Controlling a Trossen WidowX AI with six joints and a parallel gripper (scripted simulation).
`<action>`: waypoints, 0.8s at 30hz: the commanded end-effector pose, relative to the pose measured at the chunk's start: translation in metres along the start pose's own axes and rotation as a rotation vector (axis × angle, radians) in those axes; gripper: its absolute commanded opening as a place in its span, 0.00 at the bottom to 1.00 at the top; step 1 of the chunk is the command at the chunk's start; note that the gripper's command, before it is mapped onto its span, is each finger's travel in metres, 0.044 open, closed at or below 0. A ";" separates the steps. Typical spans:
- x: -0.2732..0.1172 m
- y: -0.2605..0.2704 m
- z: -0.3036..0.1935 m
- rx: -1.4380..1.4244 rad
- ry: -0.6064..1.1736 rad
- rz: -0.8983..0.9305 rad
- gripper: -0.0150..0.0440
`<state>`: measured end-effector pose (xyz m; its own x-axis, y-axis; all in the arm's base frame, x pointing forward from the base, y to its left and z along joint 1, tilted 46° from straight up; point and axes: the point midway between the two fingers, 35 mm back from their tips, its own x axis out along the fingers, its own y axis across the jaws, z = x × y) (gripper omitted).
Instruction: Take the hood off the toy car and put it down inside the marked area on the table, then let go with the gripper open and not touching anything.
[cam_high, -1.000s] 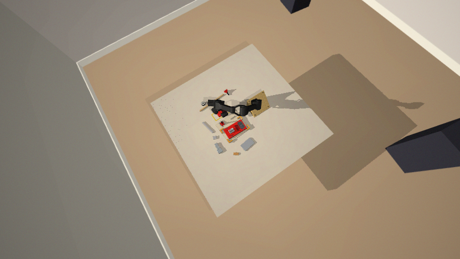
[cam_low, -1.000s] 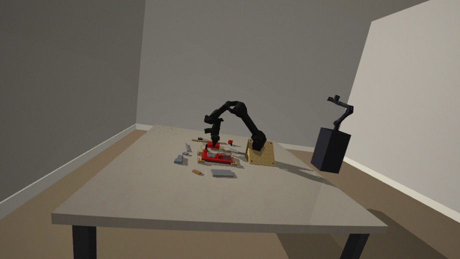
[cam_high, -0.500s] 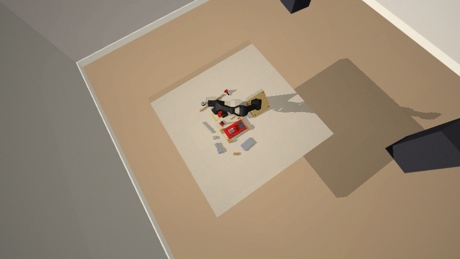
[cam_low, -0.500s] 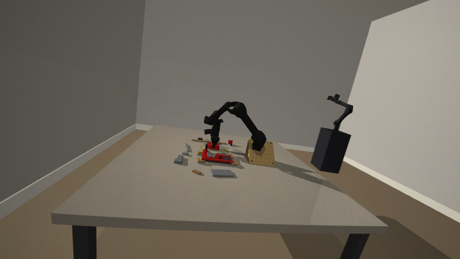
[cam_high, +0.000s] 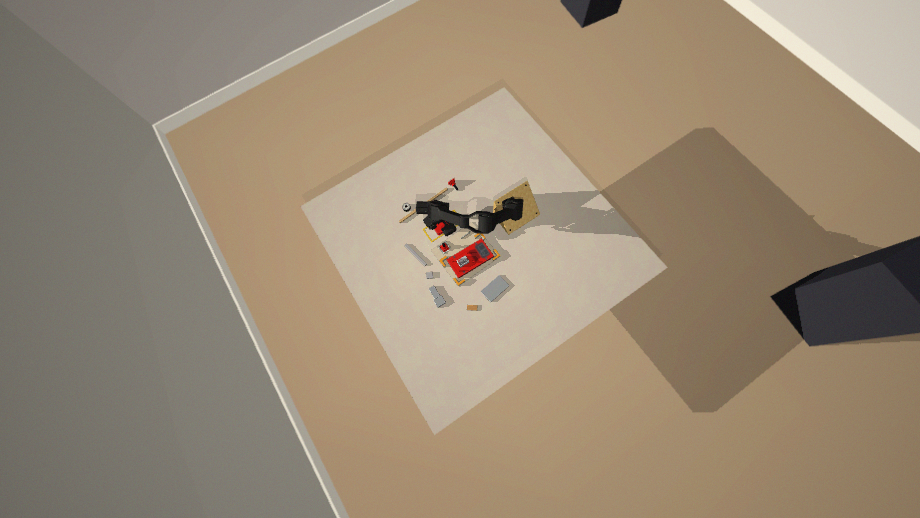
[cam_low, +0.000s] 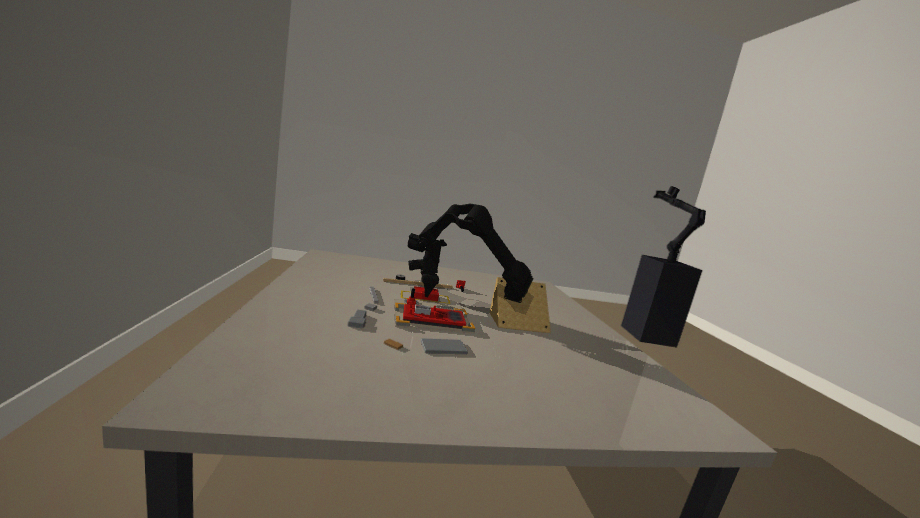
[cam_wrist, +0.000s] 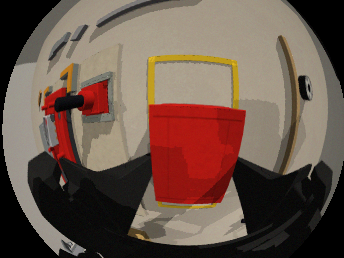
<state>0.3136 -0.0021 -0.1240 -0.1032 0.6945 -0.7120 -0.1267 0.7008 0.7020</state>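
The hood (cam_high: 439, 229) (cam_low: 433, 296) (cam_wrist: 195, 145) is a red block between the fingers of my gripper (cam_high: 439, 226) (cam_low: 428, 292) (cam_wrist: 194, 159), which is shut on it. The marked area (cam_high: 428, 236) (cam_wrist: 194, 58) is a yellow outline. In the wrist view its far part shows beyond the hood, and a bit of its near bar shows past the hood's near edge. The hood is low over the table; whether it touches the table is hidden. The toy car (cam_high: 458, 269) (cam_low: 437, 316) (cam_wrist: 64, 132) is red and lies between orange corner pieces, with its hood off.
A small red part with a black peg (cam_high: 444, 247) (cam_wrist: 95, 100) stands between car and outline. A wooden strip (cam_high: 408, 216) (cam_wrist: 294, 105) and a wheel (cam_high: 406, 207) (cam_wrist: 305, 87) lie on the other side. A grey bar (cam_high: 416, 254) and a grey plate (cam_high: 495, 288) (cam_low: 444, 346) lie at the top left of the wrist view.
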 end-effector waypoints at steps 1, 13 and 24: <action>0.000 0.000 0.000 -0.001 0.000 0.000 0.48; -0.002 0.000 0.000 -0.001 0.000 0.000 1.00; -0.072 -0.002 0.000 0.001 0.001 0.005 1.00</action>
<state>0.3201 -0.0463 -0.0839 -0.1006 0.7011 -0.7059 -0.1140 0.6967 0.7082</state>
